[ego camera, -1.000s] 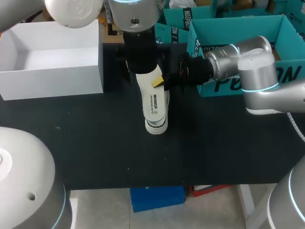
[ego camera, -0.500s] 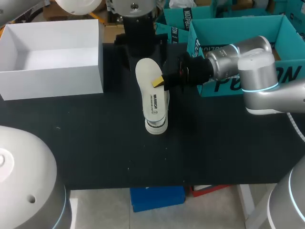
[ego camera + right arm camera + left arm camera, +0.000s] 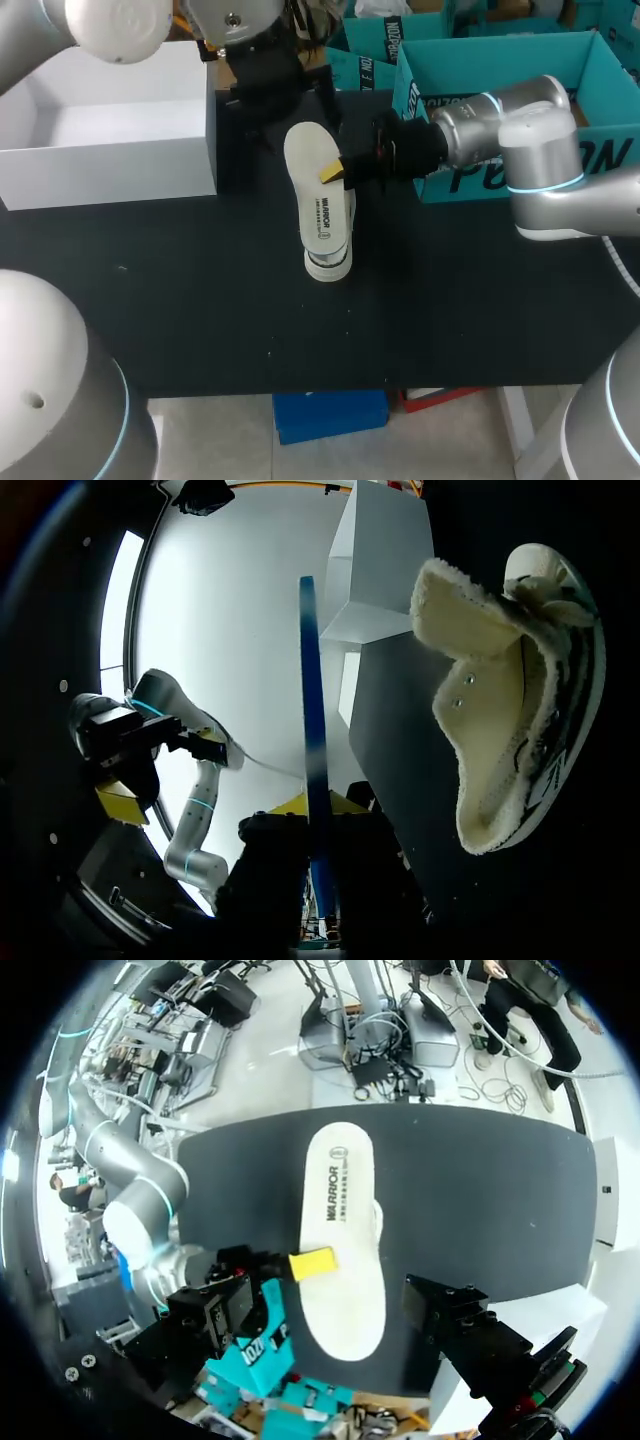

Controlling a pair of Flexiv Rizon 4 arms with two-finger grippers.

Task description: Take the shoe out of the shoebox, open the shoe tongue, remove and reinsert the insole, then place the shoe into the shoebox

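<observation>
1. Table (image 3: 200, 320): black work surface. It carries all task items.

2. Shoebox (image 3: 110, 170): white, lid off, at the far left corner of the table. No shoe is in it. Judgement: step "take the shoe out" is complete; step "place the shoe into the shoebox" is not yet done.

3. Shoe (image 3: 328, 265): rests on the table near the middle, toward the far edge, well apart from the shoebox. In the right wrist view the shoe (image 3: 510, 710) shows its fleece lining splayed wide at the opening. Judgement: step "open the shoe tongue" is complete.

4. Insole (image 3: 318, 200): outside the shoe, held in the air above it and covering most of its length; only one end of the shoe shows past it. The right wrist view shows the insole (image 3: 310, 710) edge-on as a thin blue strip, apart from the shoe and above it. Judgement: removal is complete; reinsertion is outstanding.

5. Right gripper (image 3: 335, 172): enters from the right edge of the table and is clamped on the long edge of the insole, one yellow tip on its upper face.

6. Left gripper (image 3: 278, 90): over the far edge of the table, just beyond the far end of the insole, touching nothing visible. Its state cannot be told.

7. Outstanding: reinsert the insole; box the shoe.
</observation>
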